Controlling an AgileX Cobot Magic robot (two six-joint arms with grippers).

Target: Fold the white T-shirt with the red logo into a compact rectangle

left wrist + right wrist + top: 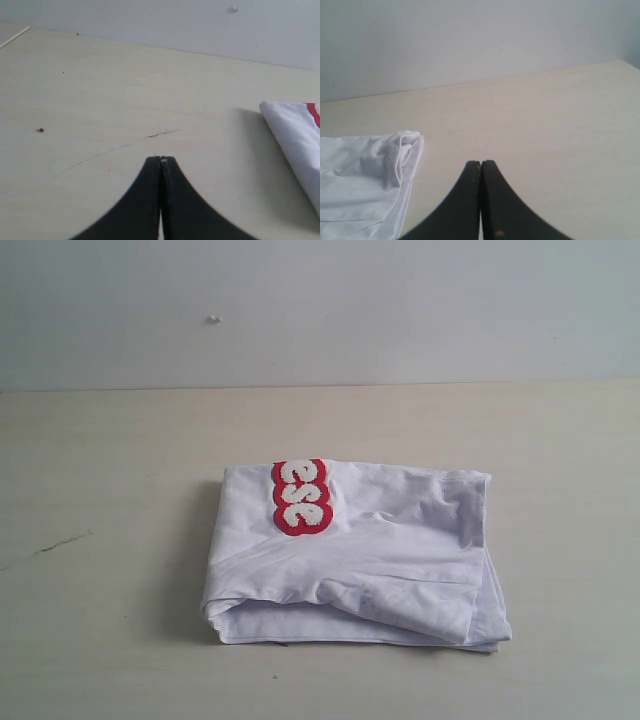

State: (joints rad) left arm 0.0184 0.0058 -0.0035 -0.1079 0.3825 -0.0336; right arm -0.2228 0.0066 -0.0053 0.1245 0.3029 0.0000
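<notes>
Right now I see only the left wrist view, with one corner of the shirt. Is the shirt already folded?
Observer: Yes. The exterior view shows the shirt lying on the table as a rough, wrinkled rectangle.
Operator: What is on top of it?
Observer: A red logo reading "ese", at the rear edge, left of the middle.
Operator: And the other arm?
Observer: The right end effector is shut, empty, and apart from the shirt.
</notes>
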